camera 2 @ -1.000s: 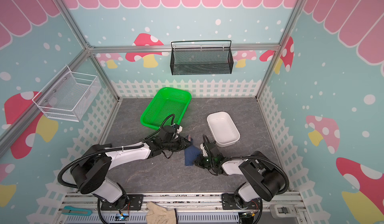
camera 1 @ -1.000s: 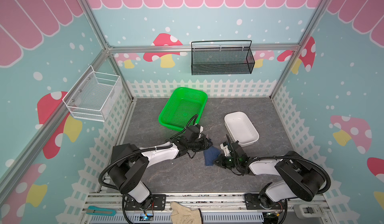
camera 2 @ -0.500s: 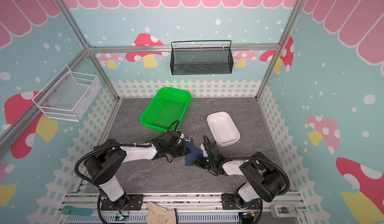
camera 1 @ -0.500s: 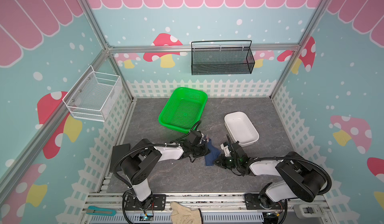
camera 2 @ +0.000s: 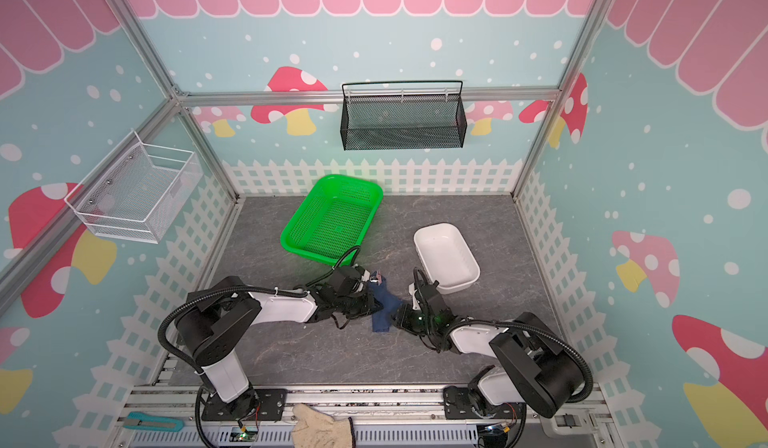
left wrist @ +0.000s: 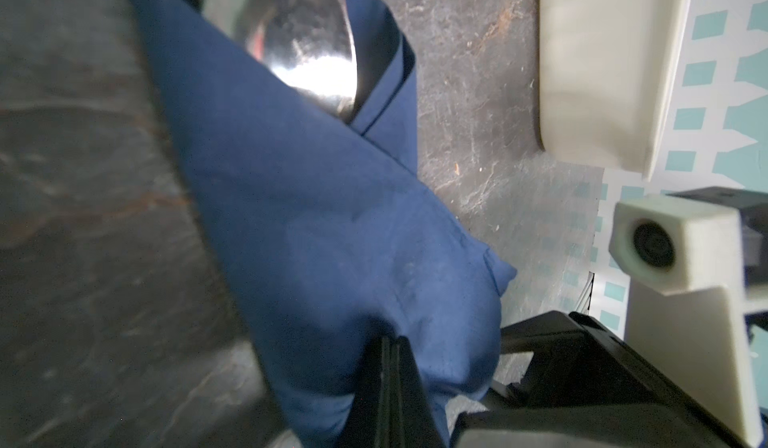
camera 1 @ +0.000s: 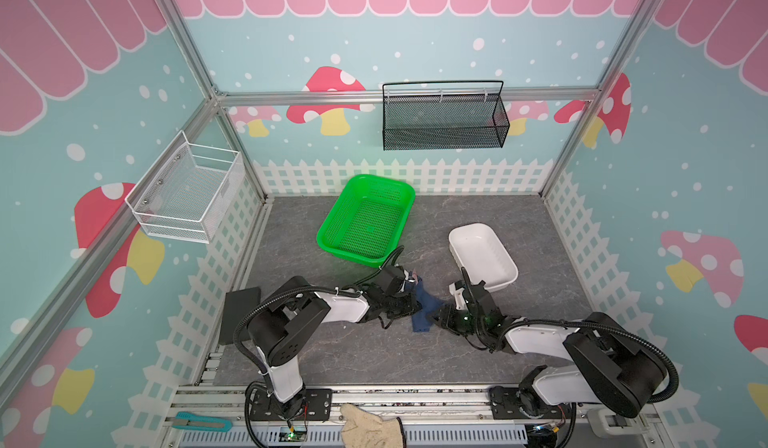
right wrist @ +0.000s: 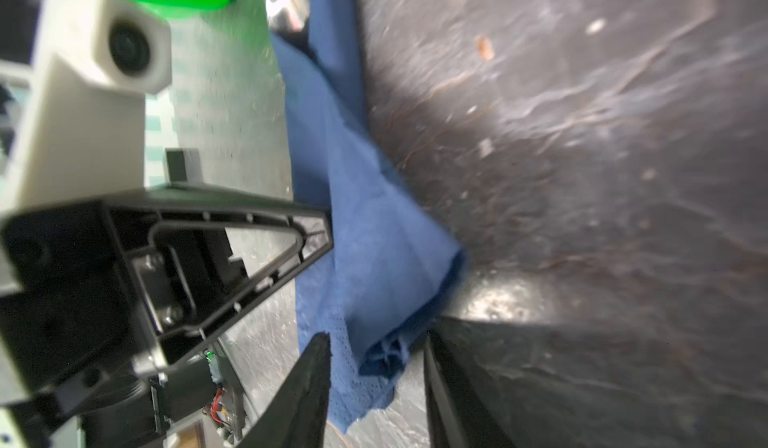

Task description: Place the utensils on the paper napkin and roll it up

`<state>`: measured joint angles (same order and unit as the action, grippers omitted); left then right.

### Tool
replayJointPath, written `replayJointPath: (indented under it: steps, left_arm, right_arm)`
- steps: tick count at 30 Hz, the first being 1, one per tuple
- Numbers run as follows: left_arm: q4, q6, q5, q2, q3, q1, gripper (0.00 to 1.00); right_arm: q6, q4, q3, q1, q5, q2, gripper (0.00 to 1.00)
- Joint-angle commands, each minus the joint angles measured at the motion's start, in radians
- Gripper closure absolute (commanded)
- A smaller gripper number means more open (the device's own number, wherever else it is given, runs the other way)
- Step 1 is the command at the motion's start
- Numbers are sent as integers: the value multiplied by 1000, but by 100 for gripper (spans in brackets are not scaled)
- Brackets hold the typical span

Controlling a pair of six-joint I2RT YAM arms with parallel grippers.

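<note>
Top views both show the green basket [camera 1: 353, 257] toward the back of the grey floor, a handy marker for everything else. Well to its left, a white wire basket [camera 1: 183, 192] hangs on the side wall.

Coming right, the left arm lies low along the floor. The left gripper [camera 1: 406, 302] sits just in front of the green basket's near right corner. From the left wrist view its jaws are pressed together, pinching a puckered fold of the paper napkin [left wrist: 332, 238].

That napkin is a navy bundle, loosely rolled and creased. It lies on the floor just in front of the green basket and a touch to its right, between the two grippers. A spoon [left wrist: 303, 43] pokes its shiny bowl out of the end nearest the basket. The rest is wrapped, and I can't make out a fork.

Right of the napkin, the right gripper [right wrist: 377, 336] has its jaws apart, and the napkin's end farthest from the basket sits in the gap between them. Farther right of the basket stands a white tub [camera 1: 505, 279], apart from the napkin and close behind the right arm's wrist.
</note>
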<state>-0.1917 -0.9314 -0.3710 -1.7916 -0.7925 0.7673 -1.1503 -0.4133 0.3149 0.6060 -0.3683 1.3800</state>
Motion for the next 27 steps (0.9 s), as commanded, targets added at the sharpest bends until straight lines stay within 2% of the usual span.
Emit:
replayJointPath:
  steps: [1,5,9,13,19,21,27]
  left_arm:
    - [18,-4,6,-24,24,7,99]
    - [15,-4,6,-23,24,8,99]
    - [14,-4,4,-22,22,9,99]
    - [8,-6,3,-23,26,9,99]
    - [-7,-12,-1,-23,29,10,99]
    - [-8,-12,1,-20,29,10,99]
    - [-5,-12,2,0,29,10,99]
  right_arm:
    - [-26,-21,-16,-17,0,6,54]
    - [-35,-56,9,-28,-44,65,52]
    - [-62,-102,-2,-28,-38,96,51]
    - [-20,-108,13,-31,-14,133,51]
    - [41,-196,55,-35,-72,227,53]
    - [41,-220,55,-35,-61,248,56]
    - [31,-263,52,-40,-76,274,81]
